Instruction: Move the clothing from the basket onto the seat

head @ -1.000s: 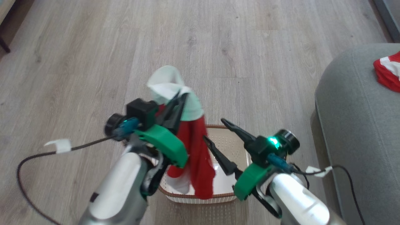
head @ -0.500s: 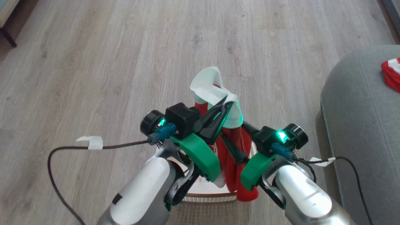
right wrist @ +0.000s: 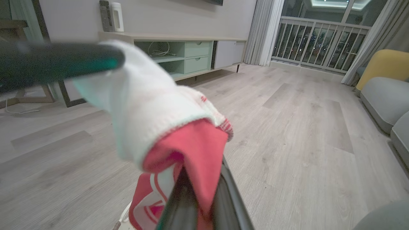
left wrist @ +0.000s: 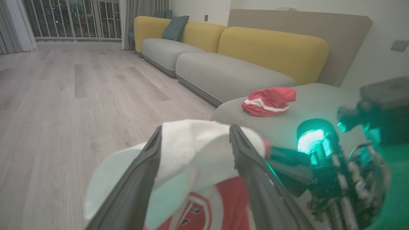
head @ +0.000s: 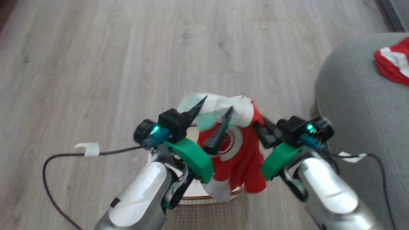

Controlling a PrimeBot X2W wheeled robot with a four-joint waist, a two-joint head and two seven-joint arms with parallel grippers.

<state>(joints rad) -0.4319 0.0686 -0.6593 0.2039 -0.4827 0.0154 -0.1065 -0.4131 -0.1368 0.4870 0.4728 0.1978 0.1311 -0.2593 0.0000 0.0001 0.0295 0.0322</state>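
A red-and-white garment with a white circular emblem (head: 235,143) hangs over the cream basket (head: 193,198), which is mostly hidden under it and my arms. My left gripper (head: 217,103) is open, its two fingers spread, and the garment's white part (left wrist: 195,150) lies draped between them. My right gripper (head: 257,124) is shut on the garment's red edge (right wrist: 195,150), fingers close together around the fabric. The grey-green seat (head: 348,95) is to the right. On it lies a red garment with a white stripe (head: 393,65), which the left wrist view also shows as a crumpled red heap (left wrist: 270,100).
Pale wood floor (head: 127,64) surrounds the basket. A dark cable (head: 60,159) trails at the left and another one (head: 380,166) runs past the seat's side. A yellow-backed sofa (left wrist: 271,48) stands beyond the seat, a low cabinet (right wrist: 191,54) across the room.
My left gripper has opened from its pinch on the garment. My right gripper has closed on the red edge, and the garment has spread so the emblem shows. The head view shifted a little.
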